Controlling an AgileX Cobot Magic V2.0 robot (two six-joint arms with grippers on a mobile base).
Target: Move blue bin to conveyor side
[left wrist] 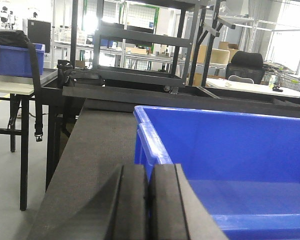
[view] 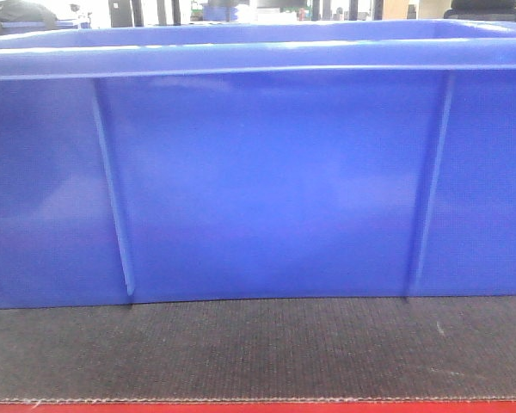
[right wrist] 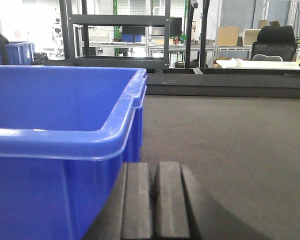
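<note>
The blue bin (view: pixel 267 189) fills the front view, standing on the conveyor side's black woven belt (view: pixel 258 353) just behind its red edge strip (view: pixel 258 407). In the left wrist view my left gripper (left wrist: pixel 149 167) is shut, its tips in line with the left rim of the bin (left wrist: pixel 230 145) by the near corner; I cannot tell whether they touch it. My right gripper (right wrist: pixel 155 165) is shut with nothing in it, low over the belt (right wrist: pixel 230 140), just outside the right wall of the bin (right wrist: pixel 55 100). The bin's inside looks bare.
Black belt (left wrist: pixel 100 145) runs on to the bin's left up to a black end rail (left wrist: pixel 140 95). A black frame rack (left wrist: pixel 140 40) stands beyond. Another blue bin (left wrist: pixel 12 60) sits on a side table far left. An office chair (right wrist: pixel 275 42) is at the back.
</note>
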